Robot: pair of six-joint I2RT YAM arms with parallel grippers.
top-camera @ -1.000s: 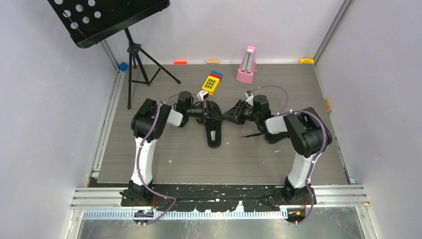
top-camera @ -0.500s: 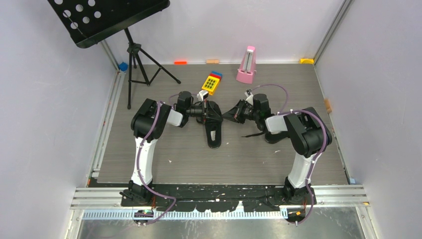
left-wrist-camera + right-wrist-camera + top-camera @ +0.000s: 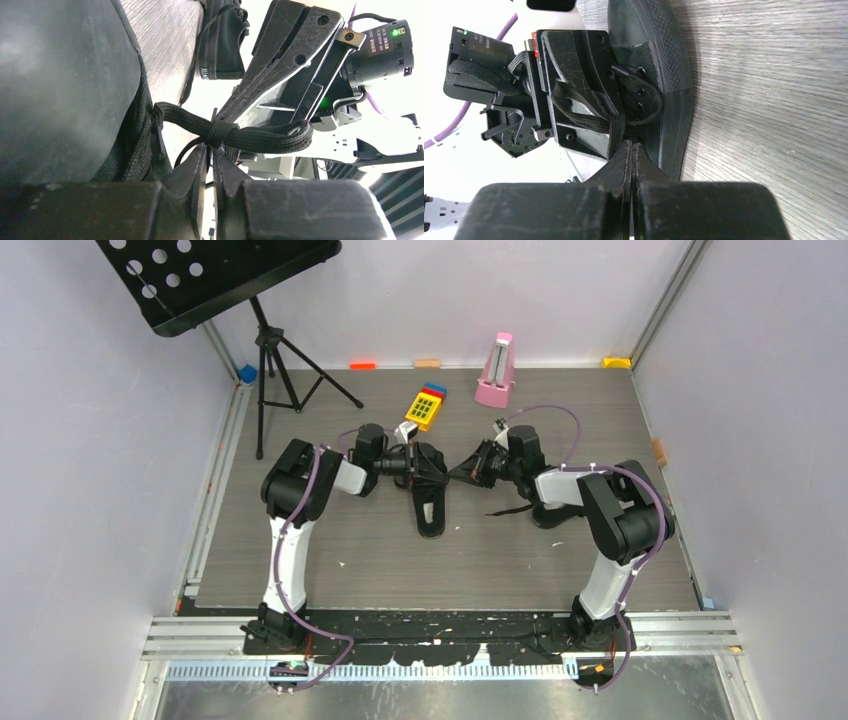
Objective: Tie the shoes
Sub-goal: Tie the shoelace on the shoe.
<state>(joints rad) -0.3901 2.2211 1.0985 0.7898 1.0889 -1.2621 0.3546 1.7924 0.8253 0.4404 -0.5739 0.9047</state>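
Working on one shoe point(image 3: 428, 502), flat on the table point(image 3: 330, 540), nearer the arm bases than the pink metronome point(image 3: 495, 370) and a little left of it, toe end toward the metronome's side. Second shoe point(image 3: 222, 40) visible beyond in the left wrist view; not clearly made out from above.

Left gripper point(image 3: 415, 462) over the toe half of the first shoe, nearer than the metronome, jaws slightly open at the lace point(image 3: 250, 136) right at a wrapped crossing of strands. Right gripper point(image 3: 468, 472) just beside the same shoe, almost straight toward the bases from the metronome, jaws pressed together, seemingly pinching a strand running from the eyelets.

Likely handling: lace soft, flat, limp, with no stiffness to hold a loop once let go, and probably prone to sliding through smooth pads. Canvas upper floppy; whole shoe probably light enough to drag or tip under a hard tug, with only the rubber sole gripping. Best held on the lace itself, close to the crossing, pulling both ends outward evenly and low.
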